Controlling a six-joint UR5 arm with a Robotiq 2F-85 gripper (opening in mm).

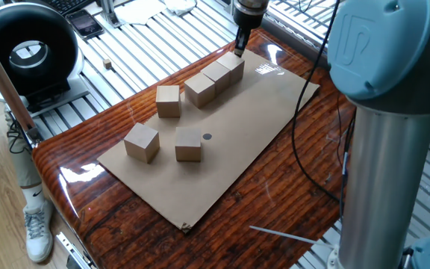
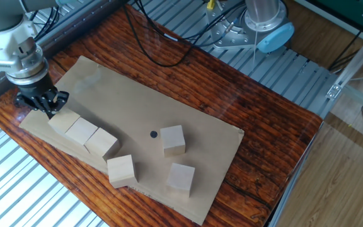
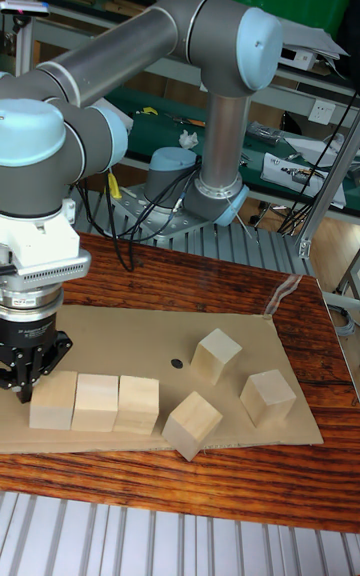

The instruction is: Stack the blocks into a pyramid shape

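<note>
So, six blocks, all flat on the cardboard sheet (image 2: 188,110), none stacked. Three touch in a row (image 2: 83,132) at one end; other three sit loose: one (image 2: 121,170) near the row, two (image 2: 172,139) (image 2: 181,177) further along. Gripper (image 2: 43,104) w/ fingers pinched together, holding nothing, tips against the row's end block (image 3: 53,400). Wooden table (image 2: 263,126) underneath.
</note>
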